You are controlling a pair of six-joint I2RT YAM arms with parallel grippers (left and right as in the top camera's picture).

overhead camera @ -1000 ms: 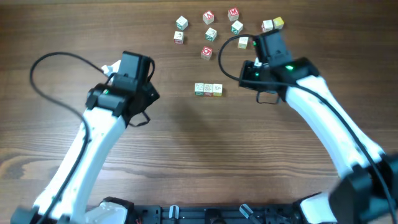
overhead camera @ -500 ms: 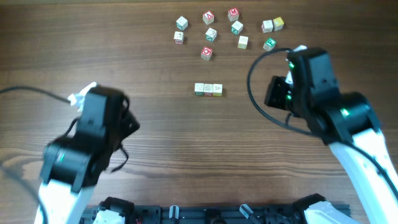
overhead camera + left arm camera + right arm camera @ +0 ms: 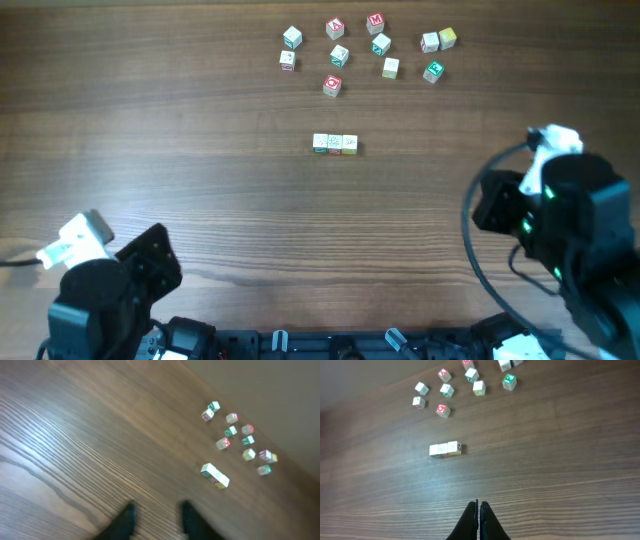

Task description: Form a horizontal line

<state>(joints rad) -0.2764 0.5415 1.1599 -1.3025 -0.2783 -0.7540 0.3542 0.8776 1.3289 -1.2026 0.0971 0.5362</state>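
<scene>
The horizontal line point(image 3: 335, 144) is a short row of three small whitish letter cubes touching edge to edge at the table's middle. It also shows in the left wrist view point(image 3: 215, 475) and the right wrist view point(image 3: 445, 449). My left gripper point(image 3: 157, 510) hangs far back from the row, its two dark fingers apart with only bare wood between them. My right gripper point(image 3: 478, 506) is shut and empty, its fingers pressed together well short of the row. In the overhead view both arms sit at the near corners, the left arm point(image 3: 105, 295) and the right arm point(image 3: 565, 215).
Several loose letter cubes point(image 3: 338, 54) with red, green and yellow faces lie scattered at the back of the wooden table point(image 3: 180, 120). The same cluster shows in the left wrist view point(image 3: 240, 435) and the right wrist view point(image 3: 465, 382).
Both arms have pulled back from the table's middle toward the near edge. The left gripper's fingers have parted. The three-cube row has not moved.
</scene>
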